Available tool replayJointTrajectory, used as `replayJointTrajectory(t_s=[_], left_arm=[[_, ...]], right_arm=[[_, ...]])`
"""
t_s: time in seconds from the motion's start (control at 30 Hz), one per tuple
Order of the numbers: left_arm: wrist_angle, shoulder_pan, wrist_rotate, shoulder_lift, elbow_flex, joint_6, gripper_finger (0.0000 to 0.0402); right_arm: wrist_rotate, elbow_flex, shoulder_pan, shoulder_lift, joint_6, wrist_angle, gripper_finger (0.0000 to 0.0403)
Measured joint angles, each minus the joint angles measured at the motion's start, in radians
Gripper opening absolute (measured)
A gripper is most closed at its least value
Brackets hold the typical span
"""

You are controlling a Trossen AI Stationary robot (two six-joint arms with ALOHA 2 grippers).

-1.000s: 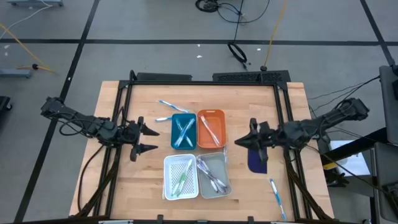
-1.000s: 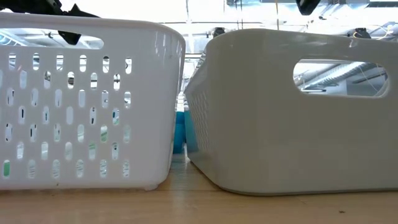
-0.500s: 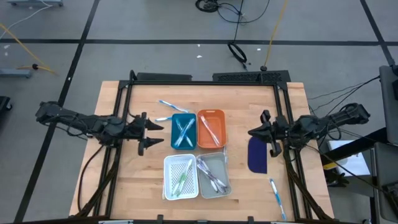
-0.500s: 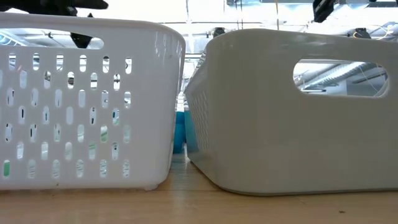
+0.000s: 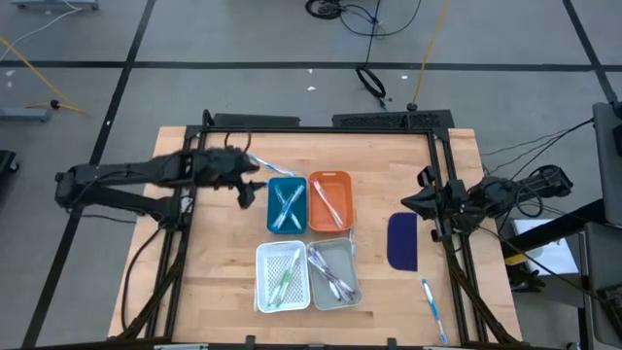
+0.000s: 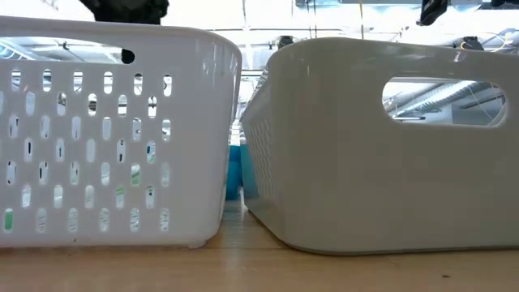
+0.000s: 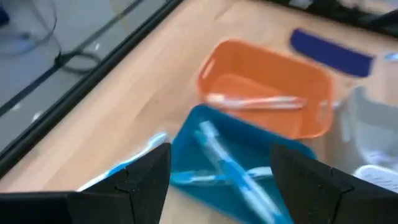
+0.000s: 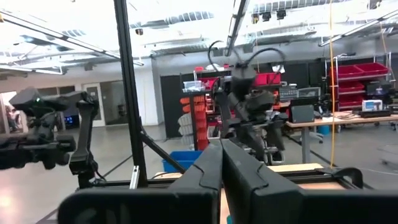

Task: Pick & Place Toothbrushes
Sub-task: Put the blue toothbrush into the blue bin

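Left gripper (image 5: 255,176), jaws spread and empty, hovers over loose light-blue toothbrushes (image 5: 259,164) beside the blue tray (image 5: 271,216); next, descend and grasp one. Right gripper (image 5: 425,201) waits clenched, empty.

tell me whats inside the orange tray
The orange tray holds a toothbrush with a pale handle lying lengthwise; only one seems visible. Whether more lie beneath it cannot be seen.

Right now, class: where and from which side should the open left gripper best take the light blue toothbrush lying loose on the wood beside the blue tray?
Grip the light blue toothbrush mid-handle, coming straight down with fingers across it: it lies flat. The left gripper hovers open nearby.
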Motion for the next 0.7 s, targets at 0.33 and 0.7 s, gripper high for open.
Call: replayJointTrajectory(t_s=[0.33, 0.7], left_arm=[[-0.226, 0.358, 0.197, 0.208, 0.188, 0.05, 0.0271], [-0.311, 0.592, 0.323, 0.404, 0.351, 0.155, 0.0271]], right_arm=[[0.0, -0.093, 0.0, -0.062, -0.008, 0.019, 0.0], [0.002, -0.232, 0.0, -0.214, 0.023, 0.096, 0.0]])
